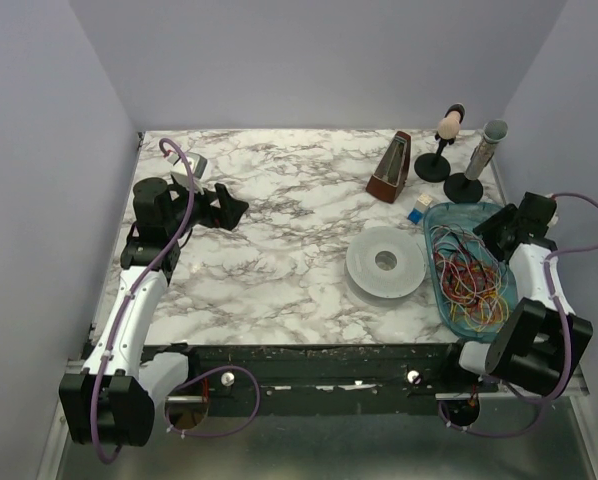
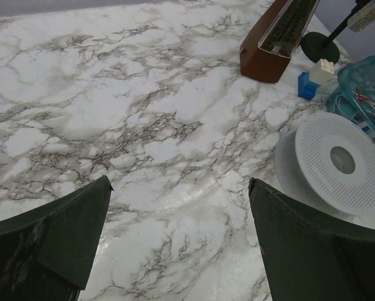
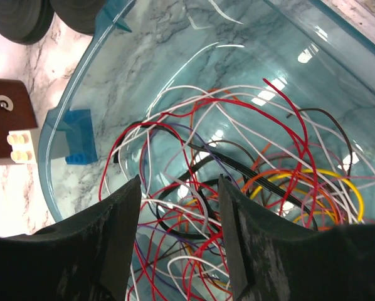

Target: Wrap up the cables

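**Two arms, one tray full of wires**

Both black arm bases sit at the near edge of the marble table (image 1: pixel 279 230), one on each side.

On the right, just past the base, is a blue see-through tray (image 1: pixel 431 250). The cables (image 1: pixel 469 280) lie in it in a loose tangle. They are very thin wires in red, orange, yellow, white and black. All of them are inside the tray.

The right gripper (image 1: pixel 491 232) hangs over the far end of the tray and points down at the wires. In the right wrist view its two fingers (image 3: pixel 115 238) stand apart, with the cables (image 3: pixel 263 179) showing in the gap. They are not pinching any wire. I cannot tell if they touch the tangle.

Just left of the tray lies a white round spool (image 1: pixel 384 262), flat on the table.

Far over on the left side, the left gripper (image 1: pixel 224 207) is held above bare marble. Its fingers (image 2: pixel 62 232) are spread wide and hold nothing.

Behind the tray sits a small blue and white toy brick (image 1: pixel 419 208). Past that stands a brown metronome (image 1: pixel 391 168). At the back are two short stands on black round feet. One holds a tan-topped microphone (image 1: pixel 450 124) and the other a grey one (image 1: pixel 489 140).
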You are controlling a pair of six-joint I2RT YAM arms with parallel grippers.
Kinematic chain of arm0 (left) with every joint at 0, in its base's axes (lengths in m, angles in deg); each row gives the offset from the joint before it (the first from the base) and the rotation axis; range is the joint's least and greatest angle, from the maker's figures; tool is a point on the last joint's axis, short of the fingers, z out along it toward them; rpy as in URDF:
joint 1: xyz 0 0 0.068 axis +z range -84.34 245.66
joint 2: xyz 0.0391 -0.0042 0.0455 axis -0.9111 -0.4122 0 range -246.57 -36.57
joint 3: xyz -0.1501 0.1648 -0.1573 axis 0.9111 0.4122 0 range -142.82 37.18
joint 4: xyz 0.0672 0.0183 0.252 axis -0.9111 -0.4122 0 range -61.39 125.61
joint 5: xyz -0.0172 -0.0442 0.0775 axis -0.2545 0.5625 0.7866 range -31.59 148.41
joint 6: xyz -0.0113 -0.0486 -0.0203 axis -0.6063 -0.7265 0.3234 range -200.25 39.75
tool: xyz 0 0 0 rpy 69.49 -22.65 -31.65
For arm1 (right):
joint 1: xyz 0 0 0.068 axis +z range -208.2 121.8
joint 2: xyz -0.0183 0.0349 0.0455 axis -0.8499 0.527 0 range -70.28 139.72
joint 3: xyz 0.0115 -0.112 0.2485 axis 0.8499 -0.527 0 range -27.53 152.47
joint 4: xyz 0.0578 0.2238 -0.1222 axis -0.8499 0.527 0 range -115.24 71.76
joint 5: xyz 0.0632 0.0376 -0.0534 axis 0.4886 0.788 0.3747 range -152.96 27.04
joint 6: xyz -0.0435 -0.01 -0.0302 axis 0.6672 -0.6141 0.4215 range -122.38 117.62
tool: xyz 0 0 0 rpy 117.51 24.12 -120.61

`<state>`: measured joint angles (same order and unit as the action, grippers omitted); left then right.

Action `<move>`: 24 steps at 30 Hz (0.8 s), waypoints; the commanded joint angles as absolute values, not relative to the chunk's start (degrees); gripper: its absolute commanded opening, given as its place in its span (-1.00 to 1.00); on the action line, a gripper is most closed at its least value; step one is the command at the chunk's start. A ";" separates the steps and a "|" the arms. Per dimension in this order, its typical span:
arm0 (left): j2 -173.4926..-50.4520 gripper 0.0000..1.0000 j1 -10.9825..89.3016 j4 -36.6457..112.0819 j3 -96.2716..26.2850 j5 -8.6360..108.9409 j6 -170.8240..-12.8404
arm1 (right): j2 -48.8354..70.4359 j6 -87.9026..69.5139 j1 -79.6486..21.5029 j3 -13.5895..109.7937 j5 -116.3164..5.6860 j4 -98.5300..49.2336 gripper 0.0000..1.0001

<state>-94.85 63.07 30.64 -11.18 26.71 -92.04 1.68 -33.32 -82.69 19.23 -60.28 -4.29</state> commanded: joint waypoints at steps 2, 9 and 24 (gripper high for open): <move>-93.78 0.98 62.85 32.27 -12.39 25.02 -91.59 | 6.79 -35.07 -83.07 22.38 -56.72 -7.58 0.07; -94.57 0.97 62.93 32.01 -13.80 24.31 -90.80 | 8.82 -36.22 -83.16 23.18 -55.49 -5.91 -0.16; -94.49 0.97 62.76 32.54 -14.94 22.29 -87.55 | -6.80 -25.33 -83.07 30.11 -62.69 1.47 -0.99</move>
<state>-94.87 62.96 31.73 -13.02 24.92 -89.88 1.49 -30.52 -82.69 24.32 -58.95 -2.44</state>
